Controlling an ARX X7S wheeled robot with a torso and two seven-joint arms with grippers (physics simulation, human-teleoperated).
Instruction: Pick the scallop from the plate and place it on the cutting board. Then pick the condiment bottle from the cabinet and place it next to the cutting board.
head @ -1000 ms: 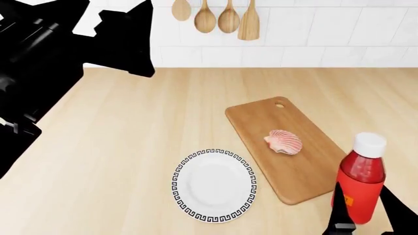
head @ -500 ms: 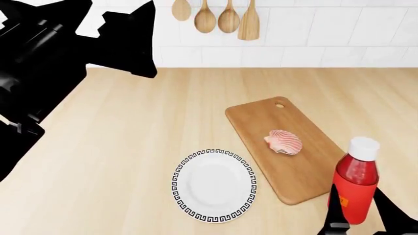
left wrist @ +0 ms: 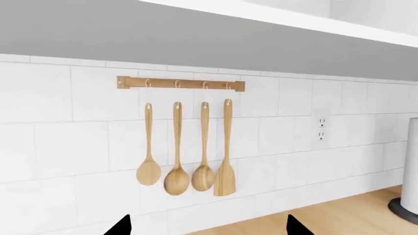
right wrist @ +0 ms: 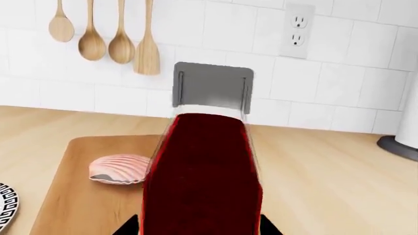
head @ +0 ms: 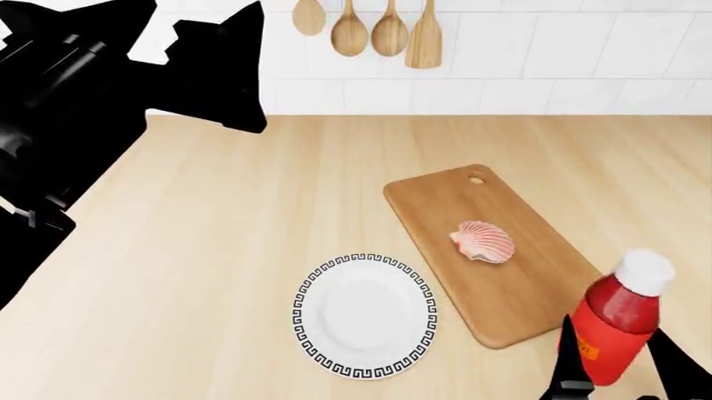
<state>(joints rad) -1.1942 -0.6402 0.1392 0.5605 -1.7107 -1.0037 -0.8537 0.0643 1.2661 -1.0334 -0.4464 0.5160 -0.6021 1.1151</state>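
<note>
The scallop (head: 483, 242) lies on the cutting board (head: 445, 200), also seen in the right wrist view as the scallop (right wrist: 121, 169) on the board (right wrist: 65, 196). The plate (head: 365, 315) sits bare in front of the board's near-left side. My right gripper (head: 623, 377) is letting go of the condiment bottle (head: 618, 329), which leans with its white cap to the right just off the board's near-right corner. Its base is hidden. In the right wrist view the bottle (right wrist: 202, 166) fills the space between the jaws. My left gripper (left wrist: 207, 227) is open with nothing in it, raised toward the wall; its arm (head: 78, 100) shows at the upper left.
Wooden spoons and a spatula (head: 368, 33) hang on the tiled wall behind the counter. A wall outlet (right wrist: 297, 29) is at the back right. A pale cylinder on a dark base (right wrist: 402, 132) stands on the counter at the far right. The plate's rim (right wrist: 5, 205) shows beside the board.
The bottle has moved lower and slightly right. The bottle stood upright before and now leans to the right. The left arm, scallop and plate have not moved.
</note>
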